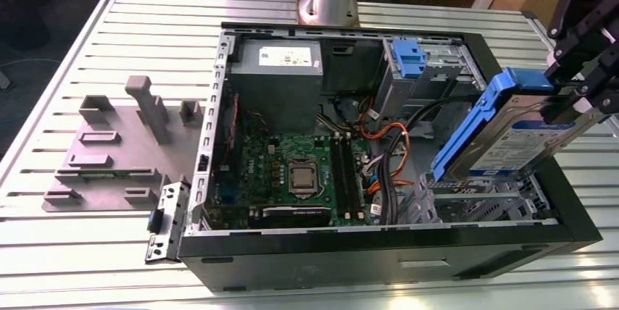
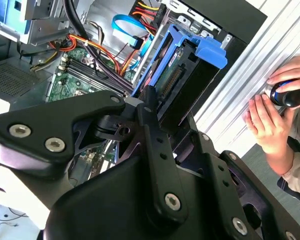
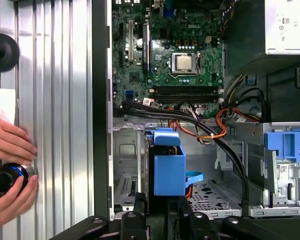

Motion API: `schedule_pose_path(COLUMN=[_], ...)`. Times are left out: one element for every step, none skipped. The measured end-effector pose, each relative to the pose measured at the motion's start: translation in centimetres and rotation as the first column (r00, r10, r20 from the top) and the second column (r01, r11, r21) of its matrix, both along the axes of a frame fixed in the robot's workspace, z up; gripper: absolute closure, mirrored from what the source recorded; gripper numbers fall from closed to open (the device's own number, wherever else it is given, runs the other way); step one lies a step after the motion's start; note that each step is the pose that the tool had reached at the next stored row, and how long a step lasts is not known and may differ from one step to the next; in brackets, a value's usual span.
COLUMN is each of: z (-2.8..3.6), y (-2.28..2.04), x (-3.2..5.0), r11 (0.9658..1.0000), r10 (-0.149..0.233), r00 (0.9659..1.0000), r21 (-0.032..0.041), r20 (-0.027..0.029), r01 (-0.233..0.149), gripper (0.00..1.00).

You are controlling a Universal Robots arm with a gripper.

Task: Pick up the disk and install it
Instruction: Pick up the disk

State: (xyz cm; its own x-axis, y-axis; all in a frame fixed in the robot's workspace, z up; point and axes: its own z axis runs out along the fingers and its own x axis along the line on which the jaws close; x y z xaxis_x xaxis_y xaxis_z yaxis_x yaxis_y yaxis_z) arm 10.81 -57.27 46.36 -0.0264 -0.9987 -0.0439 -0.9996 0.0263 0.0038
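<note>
— What is underneath it all?
— A ribbed aluminium worktop [image 1: 116, 42], carrying an open black computer case [image 1: 387, 252].
— And the silver-grey rectangular disk [image 1: 511, 136] in its blue plastic carrier frame?
— It is clamped in the black pincer [image 1: 569, 106], lifted, at three o'clock from the green motherboard [image 1: 261, 158] in the exterior view.
— Its long axis?
— Tilted, running from one o'clock down to seven. The low end hangs just above the perforated metal drive cage [image 1: 483, 205].
— The arm?
— It reaches in from one o'clock, with the wrist canted like the disk.

Exterior view high over case [image 1: 387, 250]; wrist views close, sharing motherboard [image 3: 165, 45] [image 2: 70, 82].
</note>
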Motion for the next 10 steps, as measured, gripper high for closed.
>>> schedule_pose_path(z=[-0.07,-0.18,-0.31,-0.49,-0.66,-0.84,-1.01,-1.16,-1.27,-1.34], y=[0.00,-0.01,0.00,0.00,0.00,0.00,0.00,0.00,0.00,0.00], x=[0.00,0.00,0.01,0.00,0.00,0.00,0.00,0.00,0.00,0.00], r11=[1.0000,1.0000,1.0000,1.0000,1.0000,1.0000,1.0000,1.0000,1.0000,1.0000], r10=[0.000,0.000,0.000,0.000,0.000,0.000,0.000,0.000,0.000,0.000], r00=[1.0000,1.0000,1.0000,1.0000,1.0000,1.0000,1.0000,1.0000,1.0000,1.0000], r21=[-0.0001,-0.0004,-0.0005,-0.0005,-0.0007,-0.0009,-0.0012,-0.0020,-0.0026,-0.0029], r20=[0.0002,0.0004,0.0005,0.0006,0.0005,0.0006,0.0006,0.0005,0.0006,0.0006], r01=[0.000,0.000,0.000,0.000,0.000,0.000,0.000,0.000,0.000,0.000], gripper=[0.65,0.65,0.65,0.65,0.65,0.65,0.65,0.65,0.65,0.65])
